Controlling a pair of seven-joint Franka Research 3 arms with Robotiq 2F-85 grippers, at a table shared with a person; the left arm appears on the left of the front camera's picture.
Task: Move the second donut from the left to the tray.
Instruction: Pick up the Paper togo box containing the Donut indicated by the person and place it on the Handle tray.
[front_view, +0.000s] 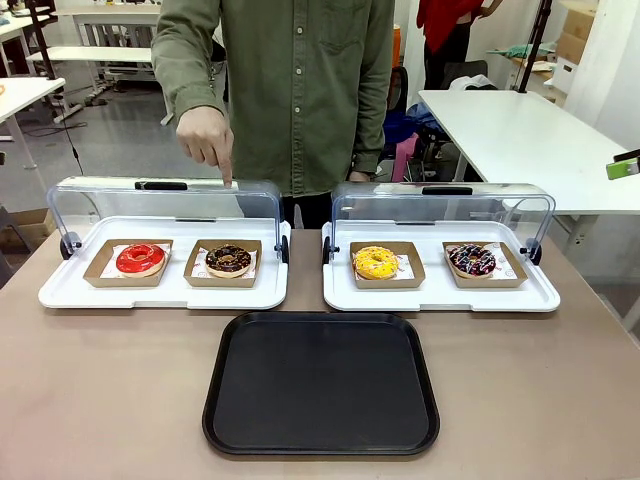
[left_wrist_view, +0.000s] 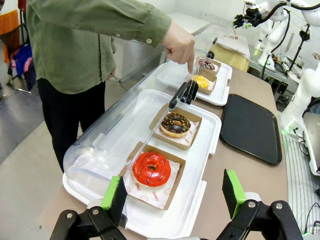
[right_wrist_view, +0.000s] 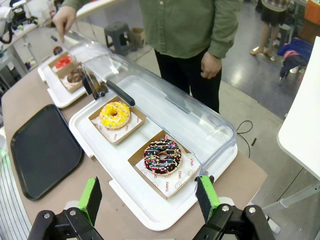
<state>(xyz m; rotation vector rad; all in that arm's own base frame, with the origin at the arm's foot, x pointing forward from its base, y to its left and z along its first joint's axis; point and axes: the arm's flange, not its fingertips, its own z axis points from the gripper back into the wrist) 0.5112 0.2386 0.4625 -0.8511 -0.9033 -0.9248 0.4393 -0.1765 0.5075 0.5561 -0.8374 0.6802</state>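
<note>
The left gripper (left_wrist_view: 174, 186) hangs above the table's left end, tilted down toward it. Its jaws are spread wide and the green pads (left_wrist_view: 113, 193) face each other. The right gripper (right_wrist_view: 148, 194) is held the same way over the table's right end, jaws wide apart. At the far edge the person's raised hand (front_view: 206, 138) points straight down with the index finger, the remaining fingers curled. The other hand (right_wrist_view: 210, 65) hangs loosely curled by the hip.
</note>
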